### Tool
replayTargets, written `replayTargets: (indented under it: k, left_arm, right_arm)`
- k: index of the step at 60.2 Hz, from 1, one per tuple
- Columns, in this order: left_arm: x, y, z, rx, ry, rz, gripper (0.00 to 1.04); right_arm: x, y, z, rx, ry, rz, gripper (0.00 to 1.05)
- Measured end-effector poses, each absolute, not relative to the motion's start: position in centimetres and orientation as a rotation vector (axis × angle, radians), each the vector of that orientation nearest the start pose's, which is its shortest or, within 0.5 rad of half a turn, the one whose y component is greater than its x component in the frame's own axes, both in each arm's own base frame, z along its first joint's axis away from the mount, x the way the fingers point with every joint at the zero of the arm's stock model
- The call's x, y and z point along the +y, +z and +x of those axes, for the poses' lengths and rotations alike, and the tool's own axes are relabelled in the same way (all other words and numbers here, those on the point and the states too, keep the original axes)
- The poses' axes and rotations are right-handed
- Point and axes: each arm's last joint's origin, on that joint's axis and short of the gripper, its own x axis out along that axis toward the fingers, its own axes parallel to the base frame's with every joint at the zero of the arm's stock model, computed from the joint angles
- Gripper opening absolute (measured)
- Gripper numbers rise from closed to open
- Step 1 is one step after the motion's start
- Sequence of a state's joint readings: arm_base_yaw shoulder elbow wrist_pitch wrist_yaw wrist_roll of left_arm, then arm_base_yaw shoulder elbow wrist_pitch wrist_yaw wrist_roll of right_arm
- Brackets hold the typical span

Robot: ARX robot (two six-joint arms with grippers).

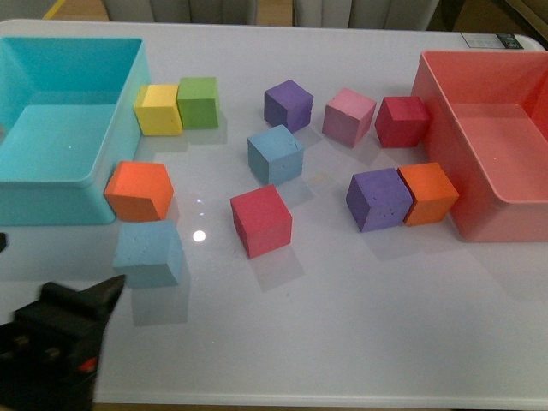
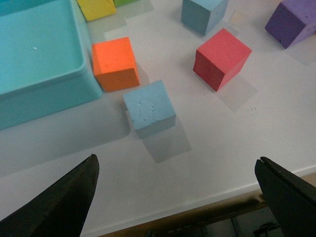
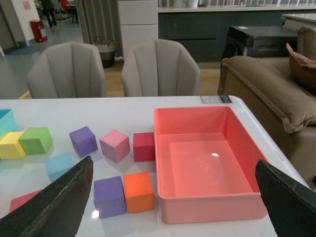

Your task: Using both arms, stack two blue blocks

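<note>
The left claw (image 2: 176, 160) is held wide open and empty above the near edge of the desk (image 1: 360, 325), off the near right corner of the turquoise bin (image 1: 51, 204). The desk's edge is seen directly beneath its fingertips in the left wrist view.

The nearer blue block (image 1: 150, 253) is found flat on the desk just in front of the bin's near right corner. An orange cube (image 1: 139, 190) is set just beside it on the side towards the bin; whether the two touch cannot be told. Its other three sides are bordered by bare desk, and a broad open strip is left between it and the desk's near edge.

The second blue block (image 1: 275, 154) is placed well to the right of the bin, level with the bin's middle and clear on every side. A red cube (image 1: 261, 220) lies on its near side and a purple cube (image 1: 288, 104) on its far side, each with a gap left.

The right claw (image 3: 174, 163) is also spread wide with nothing held, raised above the desk far to the right of the bin.
</note>
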State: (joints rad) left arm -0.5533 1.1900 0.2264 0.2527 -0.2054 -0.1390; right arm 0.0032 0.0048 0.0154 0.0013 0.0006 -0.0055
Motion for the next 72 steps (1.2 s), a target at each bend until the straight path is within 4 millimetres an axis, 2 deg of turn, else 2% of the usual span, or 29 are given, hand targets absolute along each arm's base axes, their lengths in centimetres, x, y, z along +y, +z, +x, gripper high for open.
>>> replayTargets:
  k: [12,17,23,36,50,61,72]
  left_arm:
    - [-12.0,8.2,19.5,0.767,-0.306,0.153,0.96]
    - [-12.7,6.1,20.7,0.833,-0.304,0.173,0.96]
    - [-13.1,5.1,21.8,0.861,-0.301,0.175,0.96]
    - [-13.5,4.2,24.5,0.866,-0.272,0.165,0.96]
    - [-12.7,3.4,27.0,0.893,-0.209,0.144,0.96]
    - [-11.7,2.6,28.4,0.913,-0.155,0.135,0.96]
    - [-10.9,2.3,29.0,0.921,-0.119,0.138,0.96]
  right_arm:
    - [0.0,16.9,9.7,-0.012,0.002,-0.006,0.96]
    - [0.0,16.9,9.7,-0.012,0.002,-0.006,0.96]
    - [0.0,16.9,9.7,-0.012,0.002,-0.006,0.96]
    - [0.0,16.9,9.7,-0.012,0.002,-0.006,0.96]
    - [0.0,16.9,9.7,-0.012,0.002,-0.006,0.96]
    - [0.0,16.9,9.7,-0.012,0.002,-0.006,0.96]
    - [0.0,16.9,9.7,-0.012,0.002,-0.006,0.96]
